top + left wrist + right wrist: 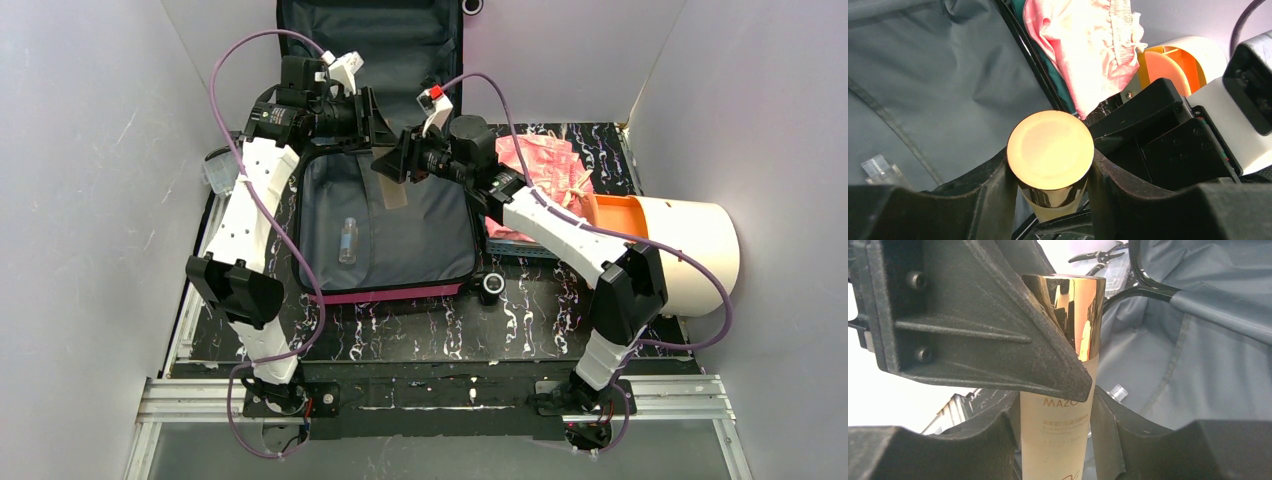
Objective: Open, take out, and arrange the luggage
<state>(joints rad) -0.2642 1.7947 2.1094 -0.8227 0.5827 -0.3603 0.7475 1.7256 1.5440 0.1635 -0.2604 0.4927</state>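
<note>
The luggage (390, 294), a hot-pink hard-shell suitcase, lies open with its grey lining (948, 90) facing up and its lid standing against the back wall. Above its far end hangs a cream tube (394, 192) with a shiny gold cap (1050, 149). My left gripper (1050, 170) is opening around the cap. My right gripper (1055, 435) comes from the right, and both its fingers touch the tube's printed body (1058, 430) just below the left fingers (973, 330). A small clear bottle (347, 240) lies on the lining.
Pink cloth (545, 170) is piled on a light-blue basket (520, 245) right of the suitcase. A cream cylinder (690, 245) with an orange inside lies at the far right. A clear container (220, 170) sits at the left wall. A black wheel (490, 287) juts from the suitcase's near corner.
</note>
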